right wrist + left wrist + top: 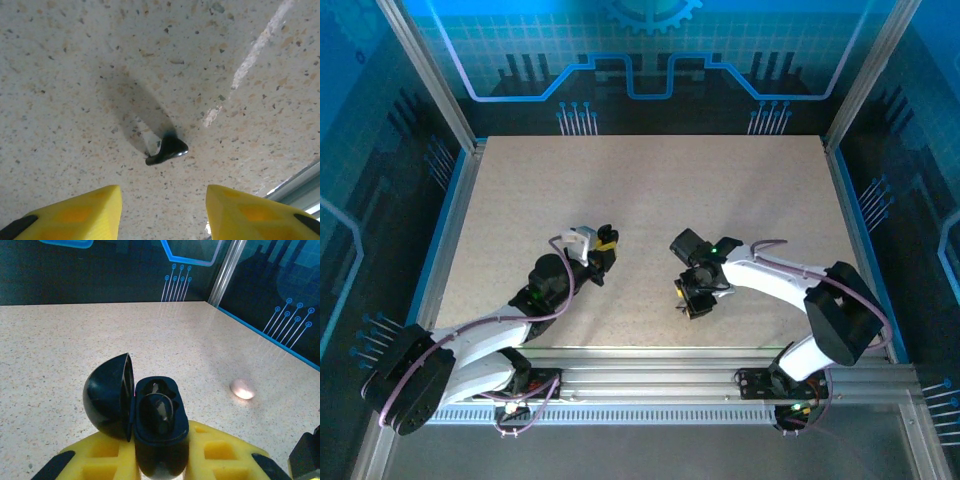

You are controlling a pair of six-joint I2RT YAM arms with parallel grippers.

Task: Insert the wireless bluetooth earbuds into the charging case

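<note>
table (650,190): speckled top, work is in its near half. left gripper (604,252) sits at ~8 o'clock of table centre, clamped on the charging case (157,430). case is black and glossy, pinched by its lower end between the yellow fingers (215,450), lid (110,402) swung open toward 9 o'clock. one cavity looks filled by a dark bud (159,412); the cavity at 12 o'clock looks free, but it's black on black so can't be sure. right gripper (162,200) is at ~5 o'clock of table centre, jaws apart, nothing between them, hovering over the loose earbud (167,151). that one lies flat on the table at 12 o'clock from the finger gap, stem pointing ~8 o'clock. pale spot (243,389) on the table at 2 o'clock of the case, can't tell if object or glare. risks: bud is tiny and slick, so fingers closing on the rounded head could squirt it sideways or hit the table first; a grab at an odd angle means it won't line up with the cavity; case is held low only, so a push from above could tip it in the grip or knock the lid shut
</note>
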